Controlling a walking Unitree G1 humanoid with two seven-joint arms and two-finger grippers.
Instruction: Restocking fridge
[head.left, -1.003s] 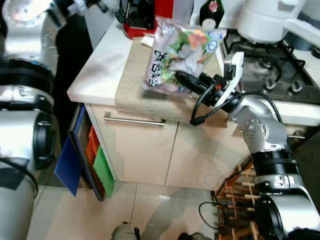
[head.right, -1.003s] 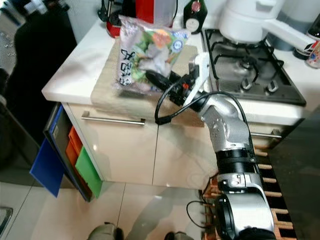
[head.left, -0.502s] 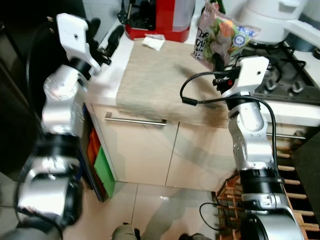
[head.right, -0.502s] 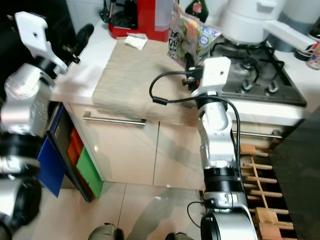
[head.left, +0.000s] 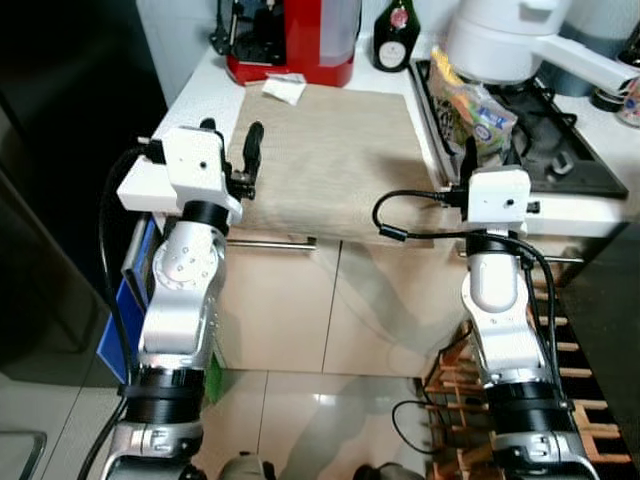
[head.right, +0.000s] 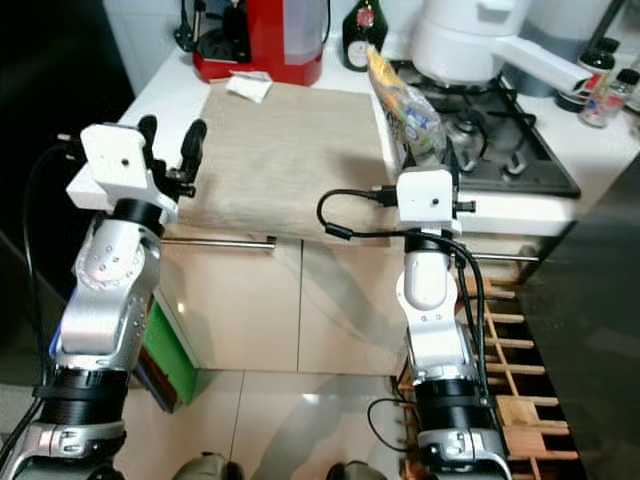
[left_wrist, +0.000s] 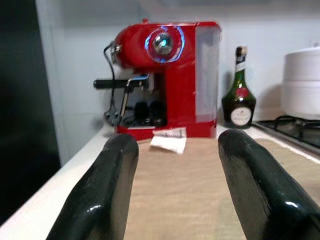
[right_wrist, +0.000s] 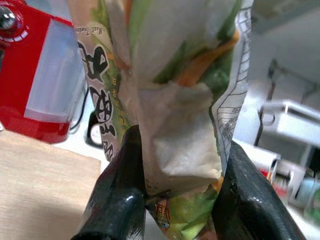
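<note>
Over on the left, the left tool (head.left: 232, 152) is up at the front edge of the white worktop (head.left: 200, 95) with its two glossy black fingers (left_wrist: 112, 185) spread well apart and nothing between them; they're rounded, fat and shiny like wet plastic. Below that edge there's a blue panel (head.left: 122, 315) and a bit of green (head.right: 165, 345) tucked beside the cream cabinet doors, which have one long metal bar handle (head.left: 270, 241); floor is pale glossy tile (head.left: 300, 420).

Middle of the worktop is a flat rectangular mat (head.left: 330, 150) with a woven, beige, wood-grain sort of look; at its far edge sits one small crumpled white paper sachet (head.left: 283, 90). Behind that, one red coffee machine (head.left: 295, 40), shiny with a clear water tank on its side and a round chrome dial (left_wrist: 163, 43); next to it one dark green bottle (head.left: 396, 22) with a red label.

Then the right tool (head.left: 487, 158); its fingers are pinched closed on one bag of food (head.left: 472, 100), a crinkly plastic pack with black printed lettering and a green, white and orange food picture on it; the bag stands up above the near left corner of the black gas hob (head.left: 560, 140). One big white rounded appliance (head.left: 505, 35) sits at the back of the hob; a couple of small spice jars (head.right: 595, 95) far right, too small to read.
</note>
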